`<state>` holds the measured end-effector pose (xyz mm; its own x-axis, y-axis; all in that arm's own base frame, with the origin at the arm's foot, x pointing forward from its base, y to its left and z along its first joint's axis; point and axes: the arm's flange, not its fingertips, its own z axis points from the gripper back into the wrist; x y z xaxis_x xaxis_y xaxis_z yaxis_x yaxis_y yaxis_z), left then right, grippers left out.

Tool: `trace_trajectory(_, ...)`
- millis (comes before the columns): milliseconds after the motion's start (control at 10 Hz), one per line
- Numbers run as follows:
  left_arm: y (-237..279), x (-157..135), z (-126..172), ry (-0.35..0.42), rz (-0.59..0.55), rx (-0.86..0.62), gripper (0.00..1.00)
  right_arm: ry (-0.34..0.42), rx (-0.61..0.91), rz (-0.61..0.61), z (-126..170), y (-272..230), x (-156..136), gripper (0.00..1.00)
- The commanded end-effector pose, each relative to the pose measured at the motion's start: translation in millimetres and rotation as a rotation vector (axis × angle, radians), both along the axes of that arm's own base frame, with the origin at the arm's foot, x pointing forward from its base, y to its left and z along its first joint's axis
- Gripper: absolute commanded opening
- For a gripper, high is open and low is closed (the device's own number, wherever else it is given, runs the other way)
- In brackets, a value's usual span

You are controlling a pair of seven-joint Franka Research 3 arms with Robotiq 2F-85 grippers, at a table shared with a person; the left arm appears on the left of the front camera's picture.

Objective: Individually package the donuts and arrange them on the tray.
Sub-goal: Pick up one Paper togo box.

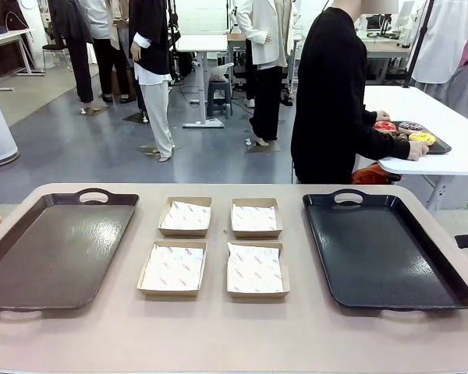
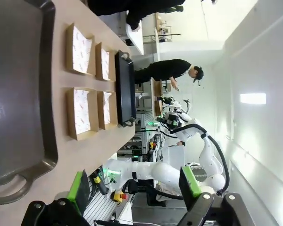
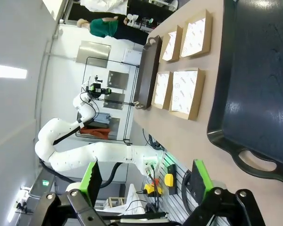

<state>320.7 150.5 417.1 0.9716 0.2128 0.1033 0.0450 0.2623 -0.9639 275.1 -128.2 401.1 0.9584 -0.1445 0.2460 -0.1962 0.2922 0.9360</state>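
The donuts sit on the far-right surface, by a person's hand. Soft and sticky, I'd guess; pinch lightly across the ring's sides. Left claw and right claw both hang spread, empty.

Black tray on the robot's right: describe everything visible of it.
The black tray is a glossy, plastic-looking rectangle with a raised rim and a cut-out handle at each short end. It lies flat on the beige table, right of the cardboard boxes and apart from them. It holds nothing, and nothing but the table touches it.
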Motion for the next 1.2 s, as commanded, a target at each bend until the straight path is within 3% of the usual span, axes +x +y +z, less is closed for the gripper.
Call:
trace_trajectory(0,-4.6,2.0,1.3,-0.005,-0.008,-0.017,1.0,0.006,0.001,0.001,-2.5,0.1,1.1,1.0)
trace_trajectory(1100,-4.6,2.0,1.3,-0.005,-0.008,-0.017,1.0,0.006,0.001,0.001,-2.5,0.1,1.1,1.0)
